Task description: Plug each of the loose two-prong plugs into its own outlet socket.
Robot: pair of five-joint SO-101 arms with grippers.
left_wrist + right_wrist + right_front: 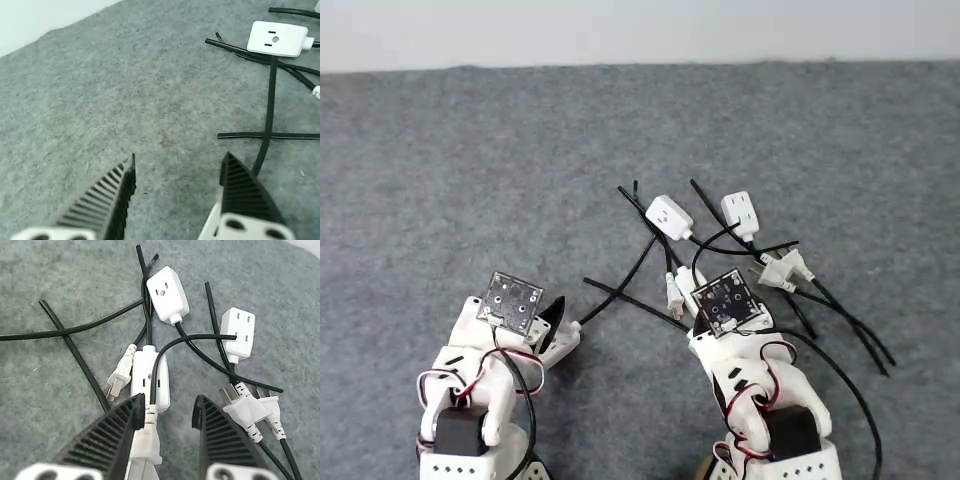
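Grey felt (440,180) covers the table, and black cables (62,332) lie crossed on it in the middle and on the right side. The left gripper (179,167) hangs low at the near left with a white socket under its right finger, its jaws spread wide and nothing between them. The right gripper (167,410) is at the near edge of the cable heap, also with the jaws spread. A white plug by the near socket (150,375) lies between its fingers (117,432); I cannot tell if a finger touches it.

This near socket is white and oblong, and one cable curves across its top. Just to its left lies the left plug (120,381), loose, with two bare prongs pointing to the near side. Two more white plugs (245,410) lie side by side at the right, also in no socket.

Farther off are two white sockets: the far-left socket (669,217) and the far-right socket (740,211). They lie apart from each other, each on its own cable, with the slots facing up and open.
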